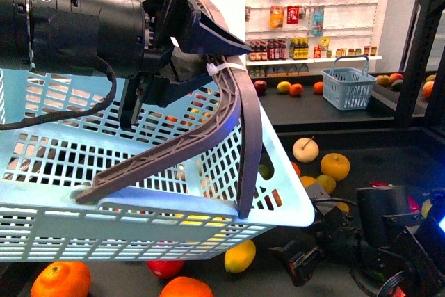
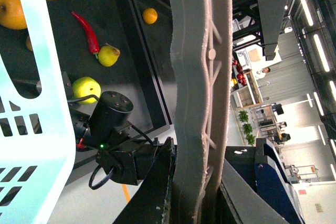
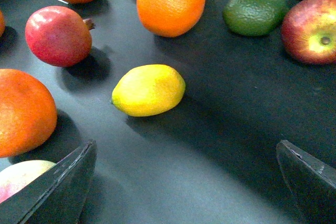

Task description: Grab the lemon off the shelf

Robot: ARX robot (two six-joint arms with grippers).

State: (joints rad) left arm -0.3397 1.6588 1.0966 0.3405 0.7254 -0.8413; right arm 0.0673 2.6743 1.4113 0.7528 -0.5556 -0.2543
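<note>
Right gripper (image 3: 185,148), jaws spread short of the lemon (image 3: 148,89), may roll it toward the orange (image 3: 170,1) beyond if one finger lands first; left gripper (image 1: 197,60) clamps the handle (image 1: 241,126).

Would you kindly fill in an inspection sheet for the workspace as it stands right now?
Surface: shelf tray dark, matte, bare near the lemon.
Job's things: lemon lies loose on the tray, untouched.
Clutter: orange, red fruit, green fruit beside it, none touching.
Grippers: right claw open, facing the lemon; left claw shut on basket handle.
Cables: black cable loops under left arm.
Surroundings: bottle shelves, small basket behind.
</note>
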